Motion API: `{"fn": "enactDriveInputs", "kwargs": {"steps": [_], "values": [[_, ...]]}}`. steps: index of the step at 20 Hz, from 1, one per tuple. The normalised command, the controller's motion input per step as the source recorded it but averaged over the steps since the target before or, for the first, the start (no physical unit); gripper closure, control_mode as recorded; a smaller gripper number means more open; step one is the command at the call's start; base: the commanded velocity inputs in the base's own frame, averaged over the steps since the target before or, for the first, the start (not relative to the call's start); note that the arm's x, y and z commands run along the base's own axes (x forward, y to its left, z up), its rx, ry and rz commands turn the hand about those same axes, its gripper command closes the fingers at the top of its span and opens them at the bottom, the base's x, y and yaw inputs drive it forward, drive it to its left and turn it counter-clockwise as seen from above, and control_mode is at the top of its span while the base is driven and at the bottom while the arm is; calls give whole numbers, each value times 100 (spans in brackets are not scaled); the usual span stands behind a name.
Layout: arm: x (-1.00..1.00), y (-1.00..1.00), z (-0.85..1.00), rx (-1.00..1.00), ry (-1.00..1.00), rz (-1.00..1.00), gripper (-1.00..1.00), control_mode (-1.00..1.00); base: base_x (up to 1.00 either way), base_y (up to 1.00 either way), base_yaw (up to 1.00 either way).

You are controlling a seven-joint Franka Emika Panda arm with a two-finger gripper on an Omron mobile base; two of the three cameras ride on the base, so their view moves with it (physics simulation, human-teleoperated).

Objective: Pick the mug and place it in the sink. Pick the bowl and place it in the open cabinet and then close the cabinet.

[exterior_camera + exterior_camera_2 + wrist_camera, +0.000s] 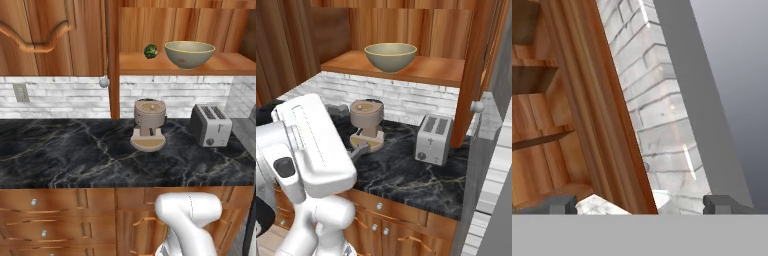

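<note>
Left base view shows us the bowl (pixel 190 54) on the shelf of the open cabinet (pixel 180 64), just right of a small piece of broccoli; below, a toaster (pixel 210 125) stands right of a coffee machine (pixel 149 125); in our hand view the gripper (pixel 641 204) is spread wide, empty, beside the cabinet's door edge (pixel 607 125).

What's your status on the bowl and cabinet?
Gripper open, empty, at cabinet door edge. Bowl on cabinet shelf. Cabinet not yet closed.
</note>
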Motion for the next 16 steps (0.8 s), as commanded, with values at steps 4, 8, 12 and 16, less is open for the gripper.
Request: {"fn": "enactDriveInputs", "kwargs": {"steps": [4, 8, 12, 16], "values": [[12, -53, -5, 12, 19, 2, -100, -100, 0, 0, 0], [10, -41, -5, 8, 16, 4, -100, -100, 0, 0, 0], [11, -15, -6, 4, 9, 7, -100, -100, 0, 0, 0], [28, -8, -4, 4, 8, 13, -100, -100, 0, 0, 0]]}}
